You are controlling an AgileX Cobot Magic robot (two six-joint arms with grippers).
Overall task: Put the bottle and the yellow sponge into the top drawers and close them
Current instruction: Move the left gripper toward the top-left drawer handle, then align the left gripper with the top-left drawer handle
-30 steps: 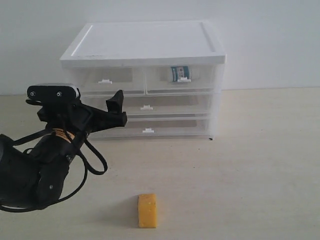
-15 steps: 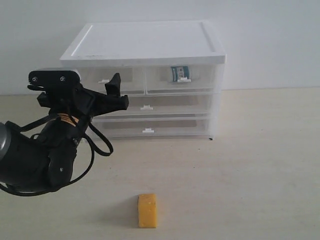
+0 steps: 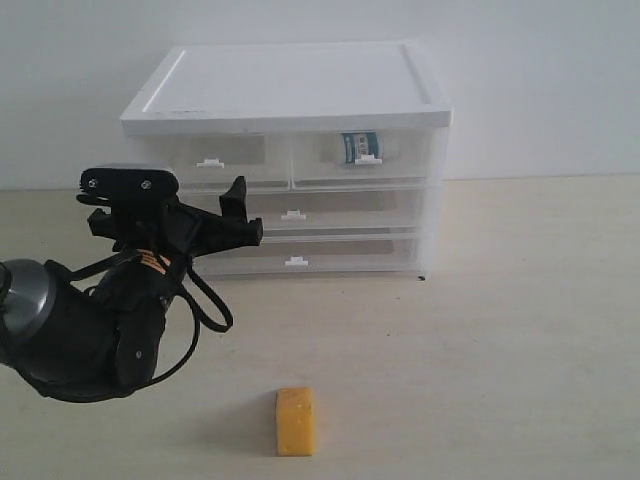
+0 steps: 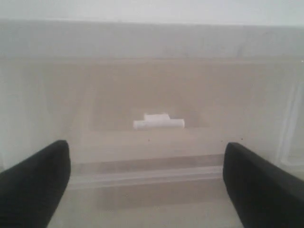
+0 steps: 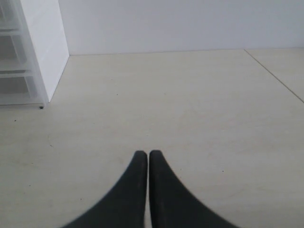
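The yellow sponge lies on the table near the front, apart from both grippers. The bottle shows through the clear front of the right top drawer, which is pushed in. The left top drawer is also pushed in, and I see nothing inside it. My left gripper hovers open in front of the cabinet's left half. In the left wrist view its jaws stand wide apart with nothing between them, facing that drawer's white tab handle. My right gripper is shut and empty over bare table.
The white-topped cabinet stands at the back against the wall, with two full-width drawers below the top pair. Its side wall shows in the right wrist view. A seam in the tabletop runs off to one side.
The left arm lifted, then came back down, ending a little further right and closer to the cabinet. The sponge, bottle and right gripper have not moved.
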